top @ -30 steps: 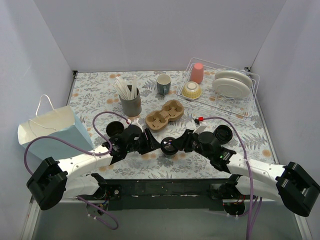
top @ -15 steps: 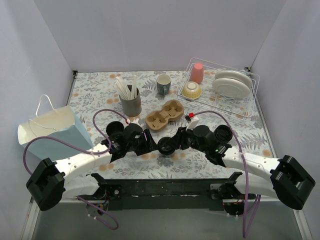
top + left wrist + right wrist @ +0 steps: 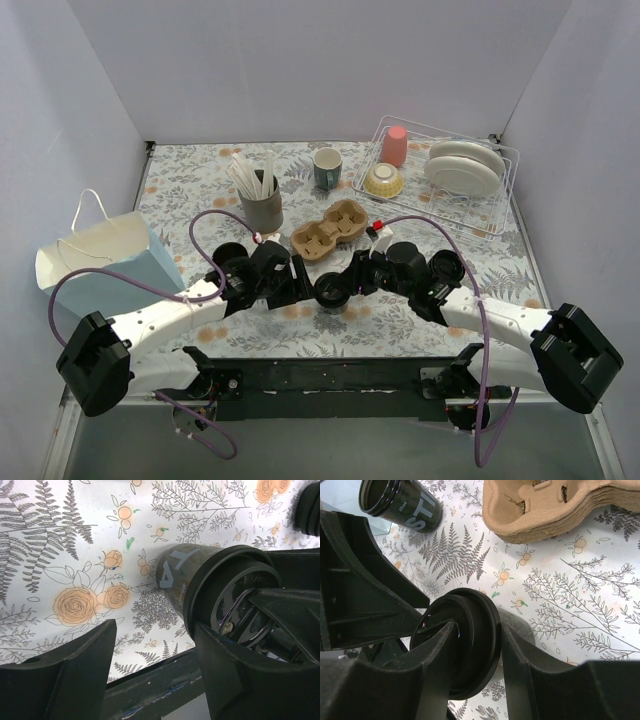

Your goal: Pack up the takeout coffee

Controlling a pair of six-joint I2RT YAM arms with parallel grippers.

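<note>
Item: takeout cup (image 3: 331, 289), lidded, table centre near cardboard carrier (image 3: 330, 228); right gripper (image 3: 475, 630) clamped across its lid, left gripper (image 3: 152, 635) spread wide alongside; step judged pick-up, next needing a lift into a carrier pocket.

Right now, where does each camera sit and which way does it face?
Top: above and behind the arms, looking down on the table; both arms, left hand and right hand show.
Left wrist: on the left arm, looking past its open fingers at the lidded cup.
Right wrist: on the right arm, looking along its fingers clamped on that cup's lid, cardboard carrier beyond.
Shared: all three show the lidded cup.
</note>
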